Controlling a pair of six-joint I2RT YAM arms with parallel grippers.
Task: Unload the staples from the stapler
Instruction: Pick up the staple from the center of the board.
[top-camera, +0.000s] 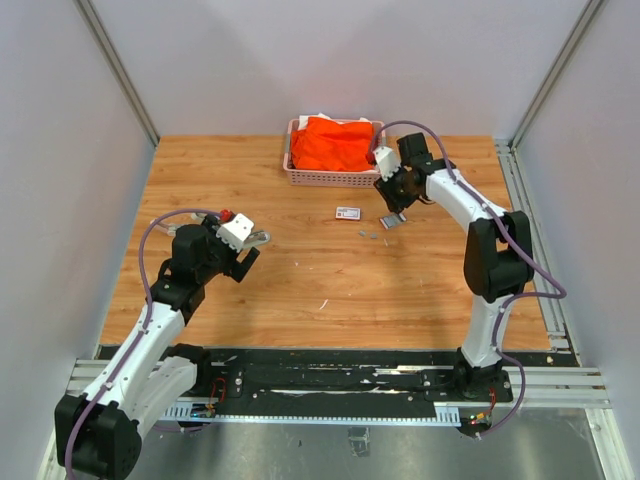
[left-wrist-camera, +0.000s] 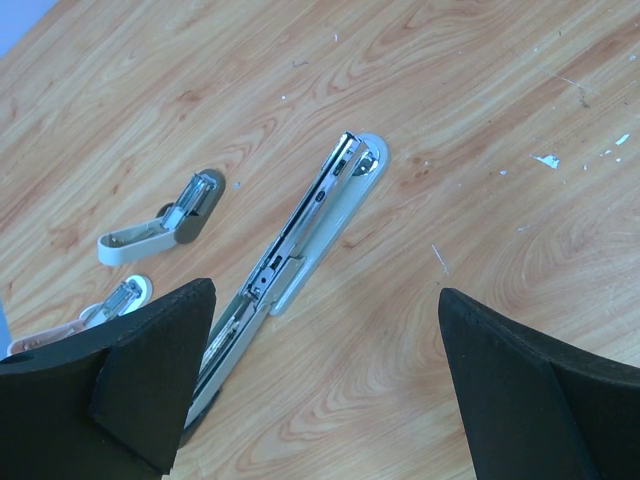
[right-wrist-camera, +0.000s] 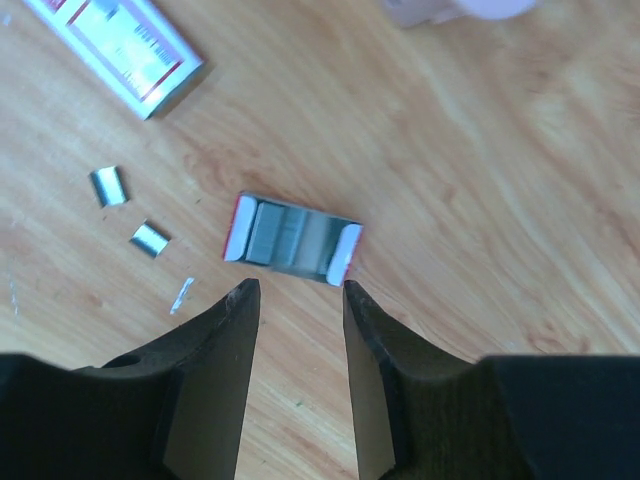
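1. A pink basket (top-camera: 300, 178) at the desk's (top-camera: 330, 290) far edge held orange cloth (top-camera: 335, 143).
2. The opened stapler (left-wrist-camera: 310, 215) lay flat below the widely spread left pincer (left-wrist-camera: 325, 295).
3. The right pincer (right-wrist-camera: 300, 288), parted and empty, hovered by a small tray (right-wrist-camera: 293, 240) filled with silvery strips.
4. Loose staples (right-wrist-camera: 150, 238) lay beside it on the desk.

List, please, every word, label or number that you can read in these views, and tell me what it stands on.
No text can be read.
On the small white cardboard box with red label: printed lines and barcode-like stripes, too blurred to read.
On the long open silver metal stapler: no lettering visible.
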